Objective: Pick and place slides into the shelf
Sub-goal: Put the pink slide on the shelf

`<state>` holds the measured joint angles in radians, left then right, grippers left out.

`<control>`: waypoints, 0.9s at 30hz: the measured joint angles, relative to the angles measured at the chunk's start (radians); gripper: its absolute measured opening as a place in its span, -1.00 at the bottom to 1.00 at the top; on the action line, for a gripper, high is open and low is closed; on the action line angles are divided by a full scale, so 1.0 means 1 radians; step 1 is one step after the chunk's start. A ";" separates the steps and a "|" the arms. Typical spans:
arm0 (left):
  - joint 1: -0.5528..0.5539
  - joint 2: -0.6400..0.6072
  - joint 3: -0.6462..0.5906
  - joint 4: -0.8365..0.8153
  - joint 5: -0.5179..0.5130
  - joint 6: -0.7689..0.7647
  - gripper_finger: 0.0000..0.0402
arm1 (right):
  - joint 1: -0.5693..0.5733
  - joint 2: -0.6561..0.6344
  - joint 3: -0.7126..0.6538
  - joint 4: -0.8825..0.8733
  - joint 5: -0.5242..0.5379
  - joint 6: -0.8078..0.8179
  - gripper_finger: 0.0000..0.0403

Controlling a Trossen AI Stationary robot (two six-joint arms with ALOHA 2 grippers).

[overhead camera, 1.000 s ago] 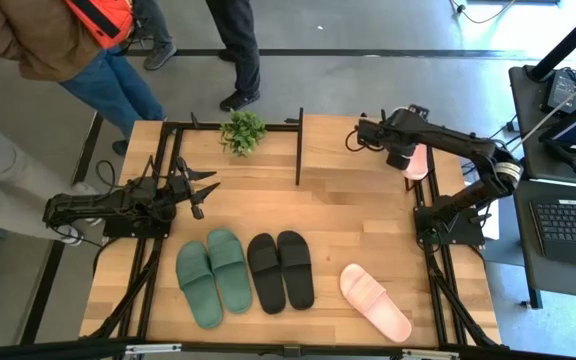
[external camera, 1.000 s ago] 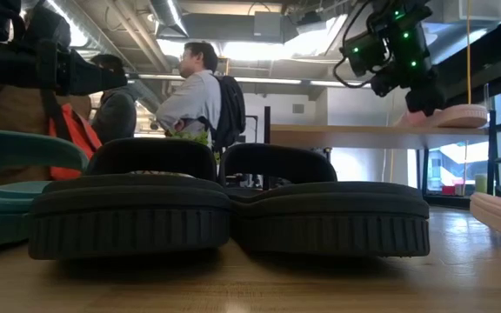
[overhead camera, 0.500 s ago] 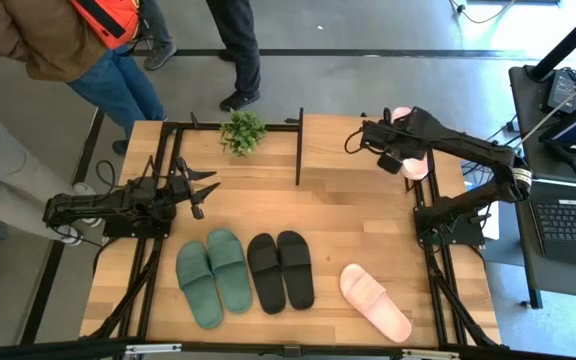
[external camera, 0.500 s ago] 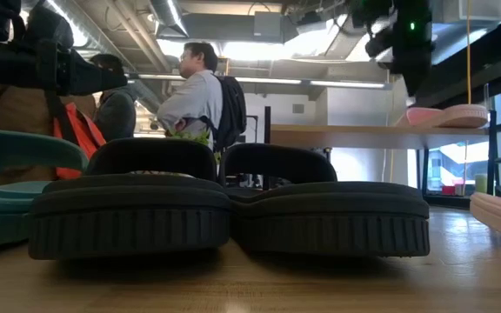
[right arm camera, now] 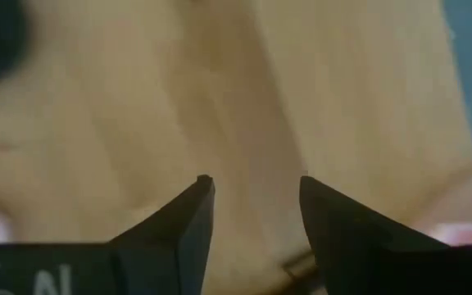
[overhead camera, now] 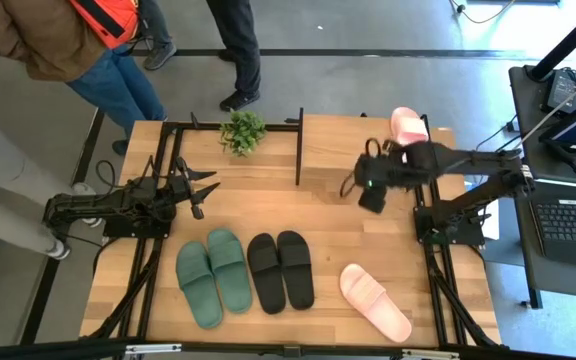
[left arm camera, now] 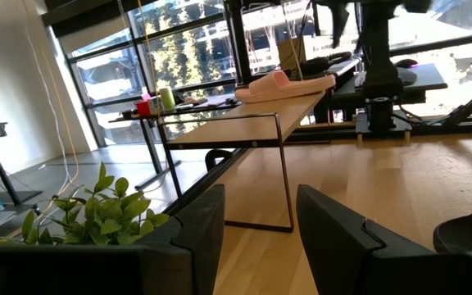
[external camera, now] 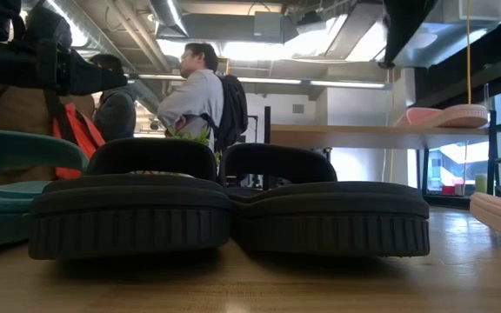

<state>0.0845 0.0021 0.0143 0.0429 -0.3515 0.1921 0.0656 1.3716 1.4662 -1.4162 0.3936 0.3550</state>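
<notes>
One pink slide (overhead camera: 405,124) lies on the shelf (overhead camera: 333,150), the other (overhead camera: 375,301) at the table's front right looks light and soft, best held by its strap; both the right gripper (overhead camera: 370,196) and the left gripper (overhead camera: 204,190) are spread, empty.

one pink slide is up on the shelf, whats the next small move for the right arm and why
Probably swing the right gripper toward the second pink slide lying near the table's front right. Its fingers stand apart with nothing between them, one pink slide already rests on the shelf, and that slide is the closest one to this arm. The left gripper waits at the left side.
</notes>
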 joint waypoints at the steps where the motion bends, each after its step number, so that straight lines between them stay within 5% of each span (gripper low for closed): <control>1: 0.000 0.000 0.000 0.000 0.000 0.000 -0.28 | 0.043 0.000 0.000 0.009 0.000 0.005 -0.10; 14: 0.000 0.000 0.000 0.000 0.000 0.000 -0.28 | 0.532 0.120 0.000 0.199 0.052 0.252 -0.10; 22: 0.000 0.000 0.000 0.000 -0.002 0.001 -0.28 | 0.693 0.304 0.000 0.219 0.094 0.348 -0.10; 27: 0.000 0.000 0.000 0.000 -0.002 0.001 -0.28 | 0.758 0.423 0.000 0.216 0.021 0.294 -0.10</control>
<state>0.0849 0.0025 0.0143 0.0429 -0.3538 0.1935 0.8241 1.7949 1.4662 -1.2000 0.4145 0.6494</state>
